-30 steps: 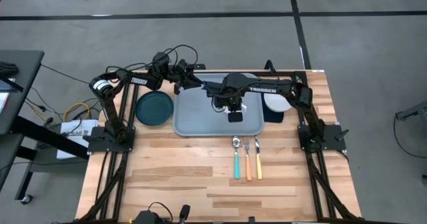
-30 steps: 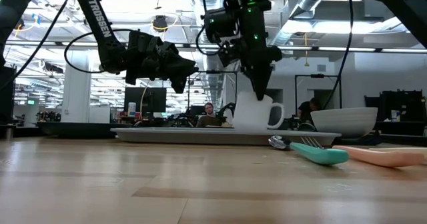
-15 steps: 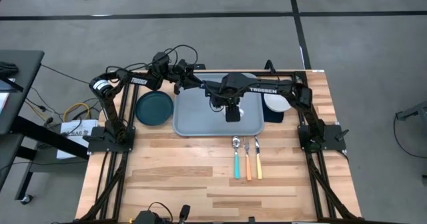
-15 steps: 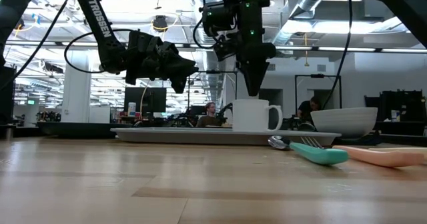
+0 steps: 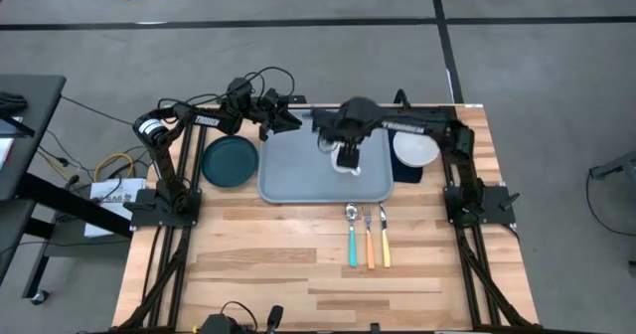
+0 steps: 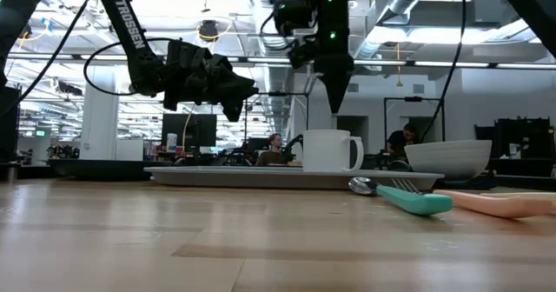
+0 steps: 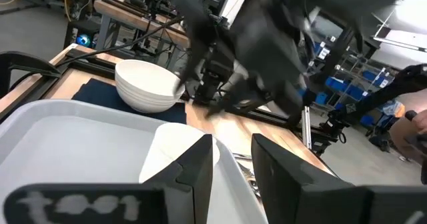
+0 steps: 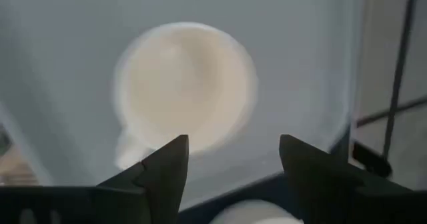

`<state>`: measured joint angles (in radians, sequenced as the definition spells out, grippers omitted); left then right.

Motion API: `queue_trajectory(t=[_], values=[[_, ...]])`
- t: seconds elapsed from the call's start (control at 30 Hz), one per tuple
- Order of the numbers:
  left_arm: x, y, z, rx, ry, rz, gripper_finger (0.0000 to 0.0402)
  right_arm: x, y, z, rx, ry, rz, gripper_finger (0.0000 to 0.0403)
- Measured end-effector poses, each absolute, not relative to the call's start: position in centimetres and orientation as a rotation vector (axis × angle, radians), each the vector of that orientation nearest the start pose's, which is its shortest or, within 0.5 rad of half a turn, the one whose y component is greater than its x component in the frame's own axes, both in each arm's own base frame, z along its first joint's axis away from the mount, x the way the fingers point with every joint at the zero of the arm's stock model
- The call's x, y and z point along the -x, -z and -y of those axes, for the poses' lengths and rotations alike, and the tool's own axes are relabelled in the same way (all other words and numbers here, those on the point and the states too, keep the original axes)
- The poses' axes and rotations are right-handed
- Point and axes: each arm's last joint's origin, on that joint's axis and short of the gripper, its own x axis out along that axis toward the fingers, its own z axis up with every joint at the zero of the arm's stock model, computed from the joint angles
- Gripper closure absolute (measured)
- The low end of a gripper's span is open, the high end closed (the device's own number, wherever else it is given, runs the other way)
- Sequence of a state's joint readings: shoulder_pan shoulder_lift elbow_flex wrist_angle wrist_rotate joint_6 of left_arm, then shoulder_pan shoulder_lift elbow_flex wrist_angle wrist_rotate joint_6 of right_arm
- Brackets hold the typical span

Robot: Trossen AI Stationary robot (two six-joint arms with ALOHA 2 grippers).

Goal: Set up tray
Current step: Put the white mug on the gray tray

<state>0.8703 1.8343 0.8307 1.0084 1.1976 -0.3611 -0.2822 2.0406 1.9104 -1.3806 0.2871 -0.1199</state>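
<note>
The light blue-grey tray (image 5: 298, 170) lies on the wooden table, toward its far edge. A white mug (image 6: 330, 150) stands upright on its base in the tray's right half, and the right wrist view looks down into the mug (image 8: 187, 84). My right gripper (image 6: 334, 101) hangs open straight above the mug, fingers pointing down, well clear of the rim. My left gripper (image 5: 288, 118) hovers over the tray's far left corner. It is open, with nothing between its fingers (image 7: 200, 164).
A round dark teal plate (image 5: 228, 161) lies left of the tray. A white bowl (image 5: 414, 149) sits on a dark navy napkin (image 5: 407, 172) to the tray's right. A spoon, fork and knife (image 5: 366, 237) lie side by side near the tray's front right corner.
My right gripper has opened and let go of the mug's rim. It has then risen straight up and drawn a little toward the table's far edge. The mug stays standing upright on the tray.
</note>
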Motion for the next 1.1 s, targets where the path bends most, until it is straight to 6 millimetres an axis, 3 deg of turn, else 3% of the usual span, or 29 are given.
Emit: queue_trajectory(t=[0.27, 0.53, 0.8, 1.1], values=[[-25.3, -18.5, -24.2, 0.307, 0.36, -0.051, 0.031, -34.1, -30.4, 15.4, -0.113, 0.479, -1.332, 0.018], [-27.0, -18.8, -22.3, 0.147, 0.41, -0.021, 0.031, -29.4, -30.0, 17.6, -0.221, 0.648, -1.097, 0.0181], [-28.6, -18.7, -20.9, 0.032, 0.297, 0.0, 0.031, -25.8, -26.7, 16.5, -0.267, 0.694, -0.941, 0.0181], [-30.4, -19.5, -20.7, 0.05, 0.276, -0.051, 0.031, -24.9, -23.8, 13.5, -0.313, 0.656, -0.97, 0.0181]])
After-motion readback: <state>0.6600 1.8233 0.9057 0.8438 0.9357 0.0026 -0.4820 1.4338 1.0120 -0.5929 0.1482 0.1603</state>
